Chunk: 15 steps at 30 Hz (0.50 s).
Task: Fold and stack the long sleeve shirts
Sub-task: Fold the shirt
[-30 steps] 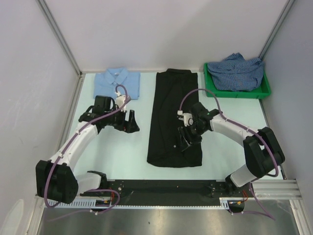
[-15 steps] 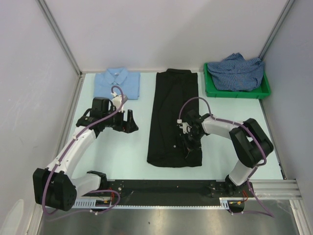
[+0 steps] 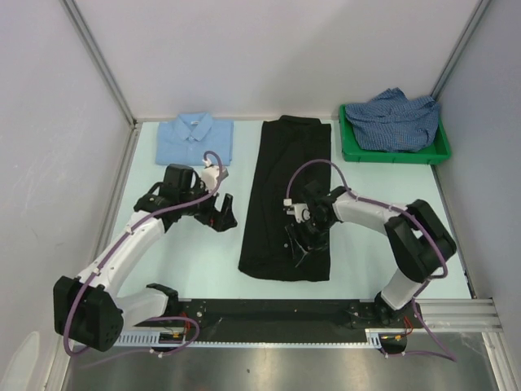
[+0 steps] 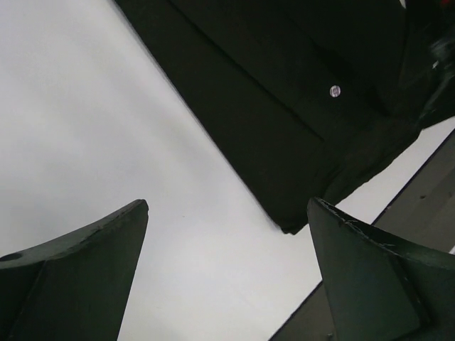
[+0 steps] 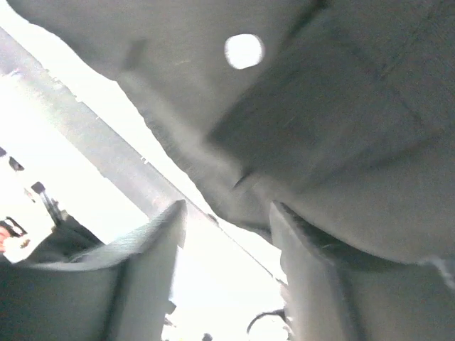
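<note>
Black shirt [image 3: 286, 212] has slid leftward under the right gripper [image 3: 299, 244], grip unclear, toward the open left gripper [image 3: 223, 212], readying a fold.

Plain black button-up shirt [image 3: 286, 204], folded into a long strip, flat mid-table, small pale buttons showing. Light blue shirt [image 3: 195, 138] folded square, collar up, far left. Blue-and-white checked shirt [image 3: 396, 120] crumpled, far right.

Bare desk [image 3: 203, 261] lies beneath the left end effector [image 3: 221, 213]; the black shirt [image 3: 289, 195] borders its right.
</note>
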Tool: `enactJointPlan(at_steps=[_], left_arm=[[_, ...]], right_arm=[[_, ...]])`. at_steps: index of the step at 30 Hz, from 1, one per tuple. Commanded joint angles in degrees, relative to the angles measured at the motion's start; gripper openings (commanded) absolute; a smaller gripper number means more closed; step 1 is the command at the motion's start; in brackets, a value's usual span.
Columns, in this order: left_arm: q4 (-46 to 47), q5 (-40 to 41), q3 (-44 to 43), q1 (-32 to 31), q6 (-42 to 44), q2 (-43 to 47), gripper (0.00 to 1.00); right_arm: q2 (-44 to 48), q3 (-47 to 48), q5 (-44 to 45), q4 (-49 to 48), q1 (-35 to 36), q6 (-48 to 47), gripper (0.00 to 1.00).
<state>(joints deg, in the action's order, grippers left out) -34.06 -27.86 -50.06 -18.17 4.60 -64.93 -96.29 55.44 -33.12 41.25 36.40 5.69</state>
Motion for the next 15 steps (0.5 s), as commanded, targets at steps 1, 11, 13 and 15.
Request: enactJointPlan(at_steps=[1,11,13,15], left_arm=[[-0.04,-0.71,-4.59,-2.56,15.23,2.60,0.99],[-7.99,-21.01,-8.99,-6.59,43.96,-3.78,0.99],[-8.12,-18.55,-4.89,-9.15,50.30,-3.11,0.99],[-4.45,-18.20,4.47,-10.91,59.07,2.24,0.99]], right_arm=[[12.84,7.83,-2.92,5.76,-2.21,-17.66,0.71],[35.55,-6.92,-2.27,-5.38,-4.14,-65.88,1.00],[36.78,-10.85,-4.75,0.90,-4.15,-73.86,0.95],[41.41,-15.07,-5.45,4.01,-4.94,-82.23,0.94]])
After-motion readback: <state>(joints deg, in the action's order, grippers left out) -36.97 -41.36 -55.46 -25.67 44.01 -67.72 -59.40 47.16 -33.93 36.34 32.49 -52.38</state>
